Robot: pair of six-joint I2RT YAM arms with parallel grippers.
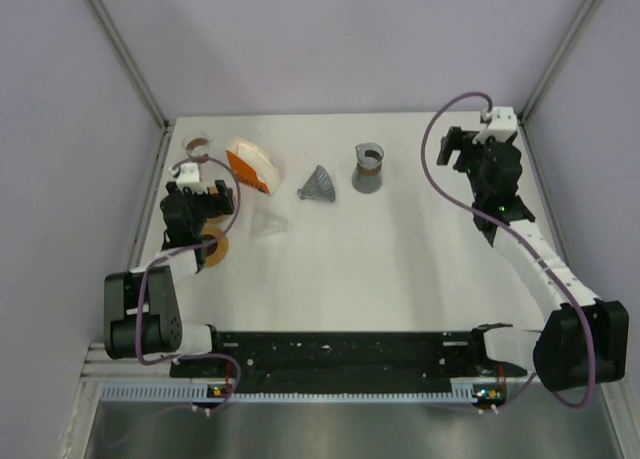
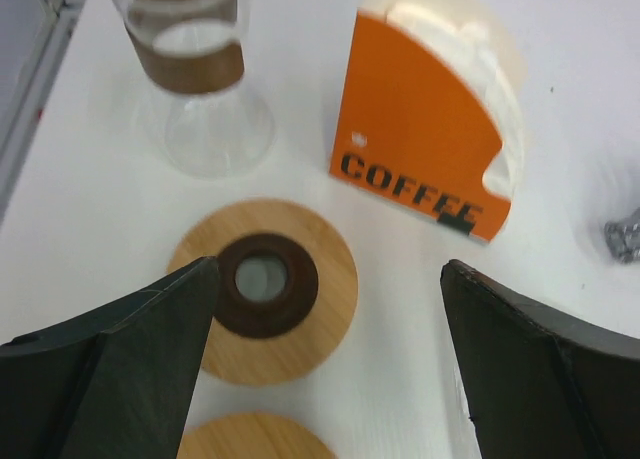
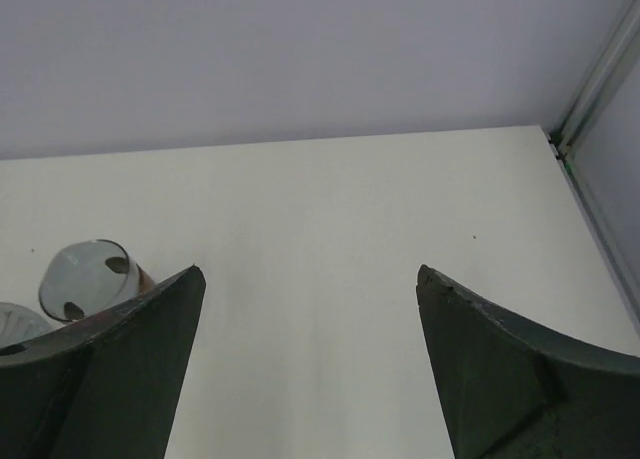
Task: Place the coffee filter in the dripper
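Note:
White paper coffee filters [image 2: 480,59] stand in an orange box marked COFFEE [image 1: 250,166] [image 2: 415,139] at the back left of the table. A grey ribbed cone, the dripper [image 1: 319,184], lies to the right of the box. My left gripper [image 1: 200,186] [image 2: 330,269] is open just near of the box, with nothing between its fingers. Over the table's far right corner my right gripper [image 1: 462,151] [image 3: 310,269] is also open and holds nothing.
A glass carafe with a brown collar [image 1: 198,144] [image 2: 190,69] stands left of the box. A wooden ring with a dark centre [image 2: 265,284] lies below my left gripper, another wooden disc [image 1: 212,249] nearer. A clear glass cone [image 1: 268,225] and a grey vessel [image 1: 368,167] sit mid-table.

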